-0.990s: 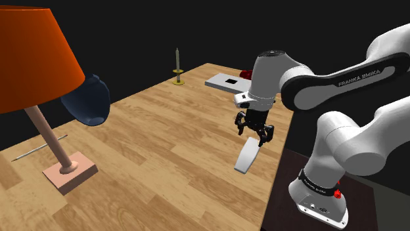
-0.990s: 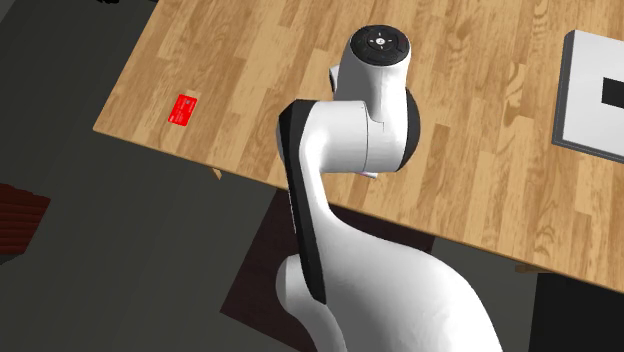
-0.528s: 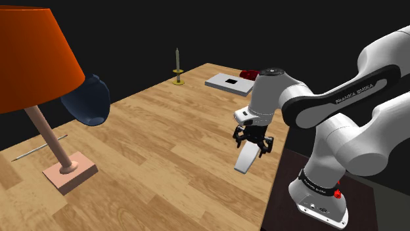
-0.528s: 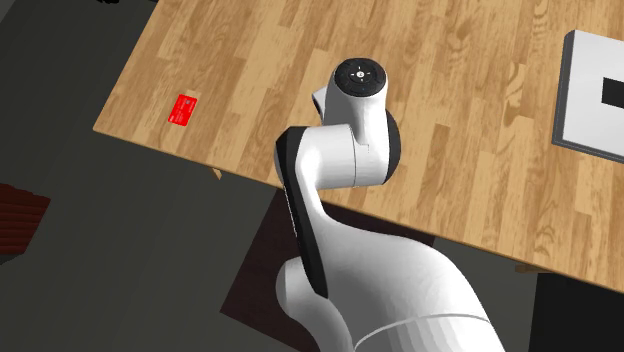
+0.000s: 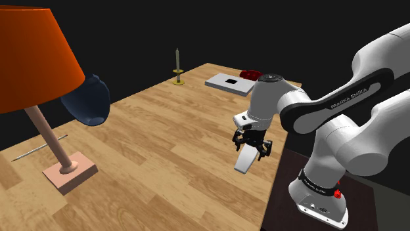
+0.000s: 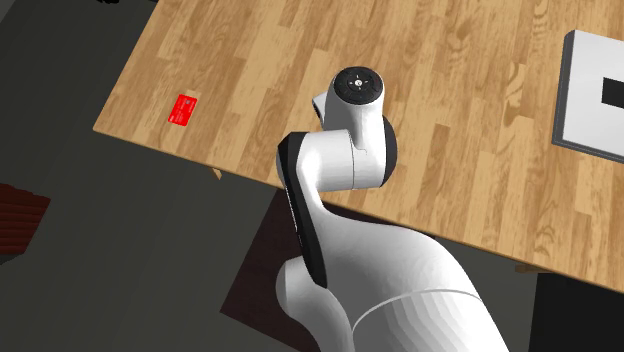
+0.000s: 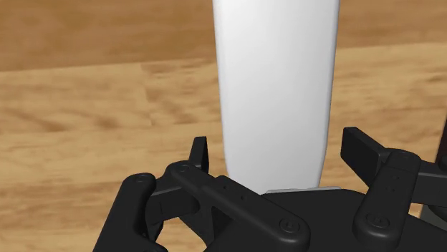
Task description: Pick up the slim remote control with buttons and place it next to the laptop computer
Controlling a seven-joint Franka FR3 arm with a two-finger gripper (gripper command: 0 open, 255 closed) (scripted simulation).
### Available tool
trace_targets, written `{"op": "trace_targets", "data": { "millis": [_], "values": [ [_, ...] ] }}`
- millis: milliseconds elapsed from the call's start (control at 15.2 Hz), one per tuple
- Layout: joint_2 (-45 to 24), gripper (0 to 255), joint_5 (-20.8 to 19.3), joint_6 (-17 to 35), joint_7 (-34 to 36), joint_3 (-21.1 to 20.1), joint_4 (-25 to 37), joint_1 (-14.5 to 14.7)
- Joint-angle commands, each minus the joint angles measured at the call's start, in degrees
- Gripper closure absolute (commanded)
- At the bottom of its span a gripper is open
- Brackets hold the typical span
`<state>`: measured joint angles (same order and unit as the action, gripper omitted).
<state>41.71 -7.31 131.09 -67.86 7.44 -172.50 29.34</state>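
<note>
As the arm stands now: bent low beside its stand (image 5: pixel 289 177), wrist turned down, with the claw (image 5: pixel 253 149) close above the wooden table (image 5: pixel 171 144) near the edge by the stand.
Claw: wide open and holding nothing. Its two black fingers (image 7: pixel 199 152) stand one on each side of the remote, and a thin gap shows at each side.
Remote (image 7: pixel 276 86): a slim, plain white slab lying flat on the wood. One end sits between the claw's fingers and the rest runs straight out ahead of the claw. No buttons can be made out on its face.
Remote from the shoulder view (image 5: pixel 246 161): directly under the claw, its free end reaching away from the claw along the stand-side edge.
Laptop (image 5: pixel 228 82): a flat, pale grey-white slab with a black rectangle on top. It lies shut on the table, well apart from the claw, towards the far end of the same edge.
Red thing (image 5: pixel 250 73): just beyond the laptop, farther from the claw; too small to tell what it is.
Candlestick (image 5: pixel 177 69): upright on a small brass-coloured foot, well apart from the claw, near the laptop.
Lamp (image 5: pixel 33 59): orange shade on a slanted pink stem and block foot, across the table from the claw.
Dark blue bowl-shaped thing (image 5: pixel 87 100): tilted, beside the lamp's shade, well apart from the claw.
Red card (image 6: pixel 183 109): flat on the wood near a table corner, well apart from the claw, on the side away from the laptop.
</note>
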Motion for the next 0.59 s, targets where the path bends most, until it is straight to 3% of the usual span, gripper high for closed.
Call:
{"op": "trace_targets", "data": {
  "millis": [0, 66, 132, 528],
  "values": [
    [-0.03, 0, 0.00, 0.04, 0.00, 0.00, -0.01, 0.00],
    [-0.01, 0, 0.00, 0.02, 0.00, 0.00, 0.00, 0.00],
    [-0.01, 255, 0.00, 0.02, 0.00, 0.00, 0.00, 0.00],
    [-0.02, 255, 0.00, 0.03, 0.01, 0.00, -0.01, 0.00]
  ]
}}
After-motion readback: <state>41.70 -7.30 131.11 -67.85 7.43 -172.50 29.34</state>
